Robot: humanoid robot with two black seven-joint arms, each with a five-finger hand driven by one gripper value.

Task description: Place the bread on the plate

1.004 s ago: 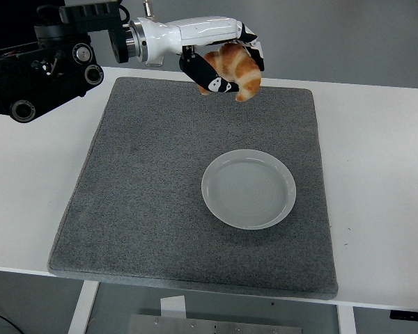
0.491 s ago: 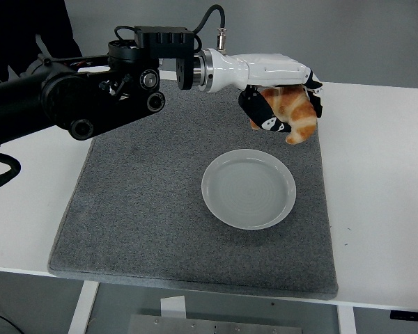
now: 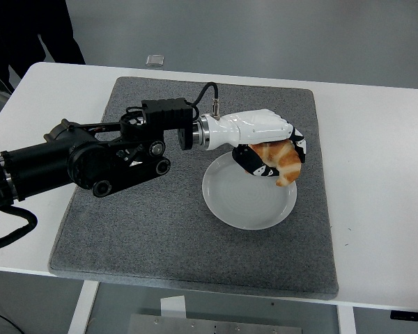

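A golden-brown croissant [image 3: 281, 161] is held in my left hand [image 3: 268, 149], whose white and black fingers are curled around it. The hand hangs over the upper right part of a round white plate [image 3: 245, 202], which lies on a grey mat [image 3: 160, 223]. The croissant's lower tip points down toward the plate's right rim; I cannot tell whether it touches the plate. My left arm [image 3: 90, 163] reaches in from the left edge across the mat. The right arm is not visible.
The grey mat covers most of the white table [image 3: 383, 174]. A small pale object [image 3: 154, 60] lies at the table's far edge. A person in dark clothing [image 3: 28, 35] stands at the top left.
My left hand has carried the croissant from the mat's far edge down and toward me, to just above the plate. The arm now stretches lower across the mat.
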